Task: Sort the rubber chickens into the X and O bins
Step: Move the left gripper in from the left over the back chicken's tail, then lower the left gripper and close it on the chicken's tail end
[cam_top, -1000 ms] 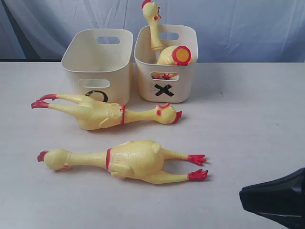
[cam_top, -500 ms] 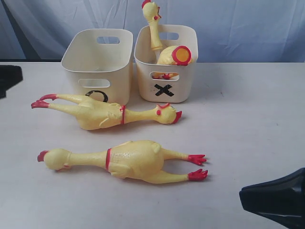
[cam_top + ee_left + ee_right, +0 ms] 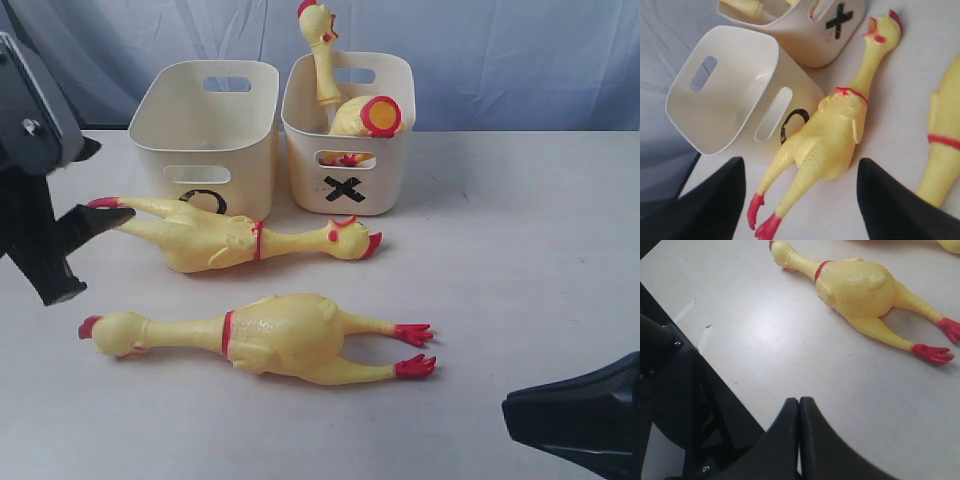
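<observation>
1. Your left gripper (image 3: pixel 802 210) hangs spread wide above the far chicken (image 3: pixel 215 240), at its legs, grasping nothing.
2. That far chicken lies just in front of the O bin (image 3: pixel 205 130), head pointing right.
3. The near chicken (image 3: pixel 270 335) lies head left, feet right.
4. A third chicken (image 3: pixel 340 100) sits in the X bin (image 3: pixel 345 180), neck poking up.
5. Your right gripper (image 3: pixel 799 405) is clenched and empty, near right.

Light was soft and even, bright enough to show every color plainly. The pale surface (image 3: pixel 520 230) carried only faint, short shadows under the rubber chickens (image 3: pixel 260 335). In the right wrist view a mild sheen lay on the surface. The left tool (image 3: pixel 800 167) sat close to its lens, black and out of focus; the right tool (image 3: pixel 799 402) likewise showed little detail.
</observation>
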Available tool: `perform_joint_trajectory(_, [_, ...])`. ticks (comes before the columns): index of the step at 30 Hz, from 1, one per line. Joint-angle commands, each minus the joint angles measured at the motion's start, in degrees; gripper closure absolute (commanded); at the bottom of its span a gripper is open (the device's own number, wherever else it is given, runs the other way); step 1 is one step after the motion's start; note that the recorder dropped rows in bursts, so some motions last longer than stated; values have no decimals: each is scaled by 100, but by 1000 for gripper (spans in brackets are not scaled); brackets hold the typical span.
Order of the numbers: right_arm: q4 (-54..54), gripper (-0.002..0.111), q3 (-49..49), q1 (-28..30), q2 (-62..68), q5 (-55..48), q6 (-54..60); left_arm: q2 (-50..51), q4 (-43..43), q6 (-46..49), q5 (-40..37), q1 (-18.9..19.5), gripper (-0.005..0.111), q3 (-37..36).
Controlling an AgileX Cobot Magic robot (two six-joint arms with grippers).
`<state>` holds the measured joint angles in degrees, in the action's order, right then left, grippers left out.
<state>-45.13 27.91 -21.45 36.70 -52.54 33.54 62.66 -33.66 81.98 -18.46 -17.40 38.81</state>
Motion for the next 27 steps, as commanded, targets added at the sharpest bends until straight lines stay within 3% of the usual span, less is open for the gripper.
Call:
perform_joint_trajectory(1, [-35,109,-21,11,-37,39,53,533,251,1148,177,-113,45,35])
perform_joint_trajectory(12, [-35,109,-21,11,-37,39,53,2032,1609,1336,1063,-113,45,35])
perform_joint_trajectory(27, [-57,109,-21,11,-37,39,92,3167,1932,1324,2323,-113,45,35])
